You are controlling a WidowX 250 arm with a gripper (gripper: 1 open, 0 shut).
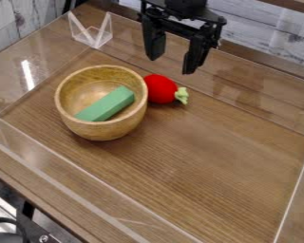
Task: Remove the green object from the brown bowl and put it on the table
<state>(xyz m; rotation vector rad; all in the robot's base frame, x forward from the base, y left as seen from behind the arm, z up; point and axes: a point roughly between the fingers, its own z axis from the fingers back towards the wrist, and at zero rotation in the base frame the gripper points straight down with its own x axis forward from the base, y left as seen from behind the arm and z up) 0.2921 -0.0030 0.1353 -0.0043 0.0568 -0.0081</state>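
Observation:
A flat, elongated green object (104, 104) lies slanted inside the round, light-brown wooden bowl (76, 120), which stands left of centre on the wood-grain table (205, 161). My black gripper (174, 55) hangs above and to the right of the bowl, near the back of the table, pointing down. Its two fingers stand apart with nothing between them. It is clear of both the bowl and the green object.
A red round toy fruit (160, 89) with a green stem lies on the table against the bowl's right side, just below the gripper. Clear acrylic walls (91, 30) run along the table's edges.

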